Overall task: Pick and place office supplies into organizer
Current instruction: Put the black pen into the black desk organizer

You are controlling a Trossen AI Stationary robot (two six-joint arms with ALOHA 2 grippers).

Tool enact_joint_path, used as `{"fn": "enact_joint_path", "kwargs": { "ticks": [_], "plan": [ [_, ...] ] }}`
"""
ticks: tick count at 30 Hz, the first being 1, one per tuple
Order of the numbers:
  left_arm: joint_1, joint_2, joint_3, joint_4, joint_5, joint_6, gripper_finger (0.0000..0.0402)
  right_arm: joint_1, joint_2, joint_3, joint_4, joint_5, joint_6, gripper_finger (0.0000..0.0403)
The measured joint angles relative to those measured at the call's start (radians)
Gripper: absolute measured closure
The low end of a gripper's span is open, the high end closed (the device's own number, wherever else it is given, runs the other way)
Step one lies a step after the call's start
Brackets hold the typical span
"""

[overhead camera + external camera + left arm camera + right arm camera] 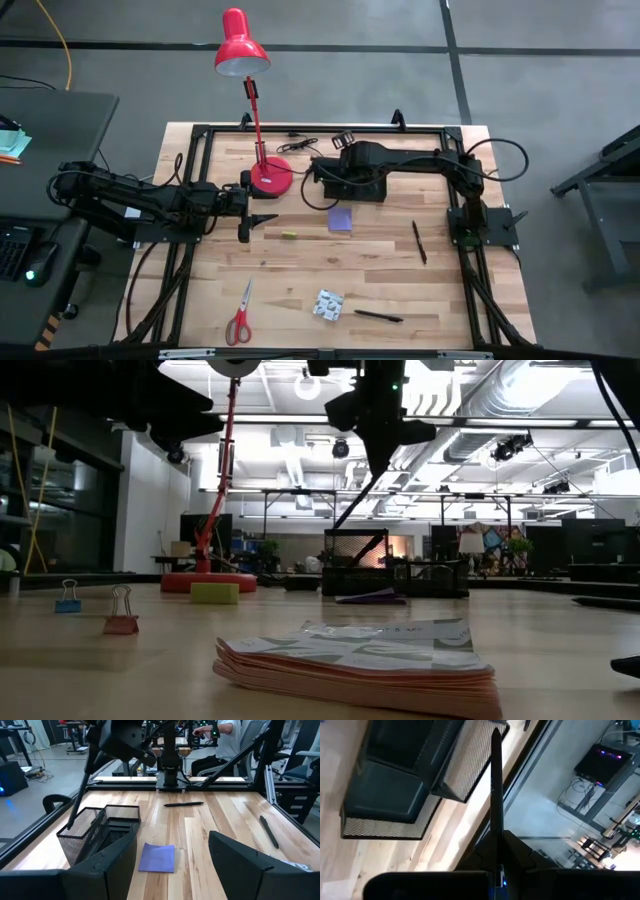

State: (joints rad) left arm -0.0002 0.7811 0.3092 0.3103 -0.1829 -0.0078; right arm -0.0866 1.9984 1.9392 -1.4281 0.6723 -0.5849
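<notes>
Across the middle of the overhead frame lies a pale wooden desk (pixel 330 270) inside a black rail frame, grey floor around it. At upper centre the right gripper (pixel 496 835), clamped on a black pen (pixel 495 780), hangs over the black mesh organizer (pixel 100 832). The left gripper (pixel 172 865), fingers apart, hovers at centre left beside the red lamp (pixel 262 150). A purple notepad (pixel 340 219) lies just below the organizer, a yellow piece (pixel 289 236) to its left. Scissors (pixel 240 317), a patterned packet (pixel 327 305) and two more pens (pixel 378 316) lie lower down. Beyond the desk, a bright workshop with ceiling ducts shows, and a seated person (pixel 220 742).
</notes>
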Motion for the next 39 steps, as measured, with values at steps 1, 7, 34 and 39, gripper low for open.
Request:
{"fn": "enact_joint_path", "kwargs": {
  "ticks": [1, 7, 34, 39],
  "plan": [
    [0.0, 0.0, 0.0, 0.0, 0.0, 0.0, 0.0169, -0.003, 0.0, 0.0, 0.0, -0.007, -0.002, 0.0403],
    [0.0, 0.0, 0.0, 0.001, 0.0, 0.0, 0.0169, -0.009, 0.03, 0.0, 0.002, -0.04, -0.042, 0.0403],
    [0.0, 0.0, 0.0, 0.0, 0.0, 0.0, 0.0169, -0.09, 0.172, -0.005, 0.136, -0.116, -0.12, 0.0389],
    [0.0, 0.0, 0.0, 0.0, 0.0, 0.0, 0.0169, -0.074, 0.172, -0.005, 0.107, -0.078, -0.088, 0.0348]
  ]
}}
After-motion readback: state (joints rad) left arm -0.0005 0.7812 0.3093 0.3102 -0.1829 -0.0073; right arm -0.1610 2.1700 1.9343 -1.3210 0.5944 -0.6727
